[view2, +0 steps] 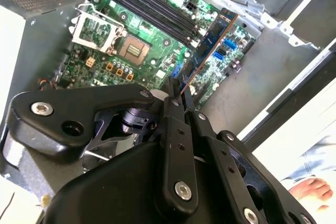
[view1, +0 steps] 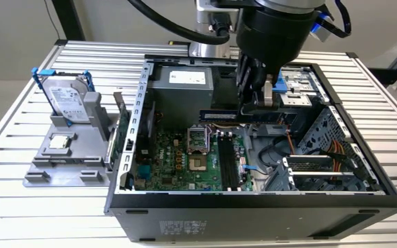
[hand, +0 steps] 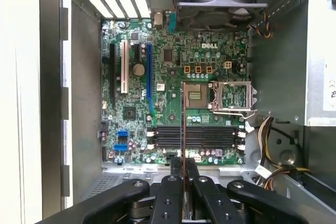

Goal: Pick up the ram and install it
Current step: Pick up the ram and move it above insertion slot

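The ram is a long thin dark circuit-board stick. It hangs level above the open computer case, with my gripper shut on it near its middle. In both wrist views the ram sticks out from between the closed fingers, seen nearly edge-on over the green motherboard. The black memory slots lie below, and the ram is held well above them without touching. It crosses the slots' direction in the first wrist view.
The case walls surround the motherboard. Inside are a grey power supply, the open processor socket and drive bays with cables. Outside on the exterior view's left, a grey stand holds a blue-framed hard drive and a square chip. A person's hand is beside the table.
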`<state>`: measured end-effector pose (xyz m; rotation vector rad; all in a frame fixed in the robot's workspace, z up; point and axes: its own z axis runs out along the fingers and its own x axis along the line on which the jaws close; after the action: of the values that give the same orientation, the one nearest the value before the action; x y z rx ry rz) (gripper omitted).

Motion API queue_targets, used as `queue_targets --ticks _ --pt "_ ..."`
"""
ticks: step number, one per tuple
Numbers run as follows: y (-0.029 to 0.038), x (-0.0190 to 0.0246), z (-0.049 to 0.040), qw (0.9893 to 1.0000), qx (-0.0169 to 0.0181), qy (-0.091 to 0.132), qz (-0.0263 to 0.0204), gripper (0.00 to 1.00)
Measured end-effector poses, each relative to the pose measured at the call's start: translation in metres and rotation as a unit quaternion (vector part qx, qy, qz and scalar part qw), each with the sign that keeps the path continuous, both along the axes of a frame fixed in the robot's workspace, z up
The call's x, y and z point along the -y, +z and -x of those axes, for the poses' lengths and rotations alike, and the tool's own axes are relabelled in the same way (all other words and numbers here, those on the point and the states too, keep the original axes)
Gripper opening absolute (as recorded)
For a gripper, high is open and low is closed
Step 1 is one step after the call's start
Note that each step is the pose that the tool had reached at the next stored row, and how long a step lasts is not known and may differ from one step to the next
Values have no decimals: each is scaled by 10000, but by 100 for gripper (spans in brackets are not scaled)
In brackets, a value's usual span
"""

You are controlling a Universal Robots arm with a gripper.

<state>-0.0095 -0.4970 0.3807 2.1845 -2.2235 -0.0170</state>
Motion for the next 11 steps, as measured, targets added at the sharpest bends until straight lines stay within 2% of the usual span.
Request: queue_targets --ticks 11 --pt "0 0 -130 10000 0 0 0 0"
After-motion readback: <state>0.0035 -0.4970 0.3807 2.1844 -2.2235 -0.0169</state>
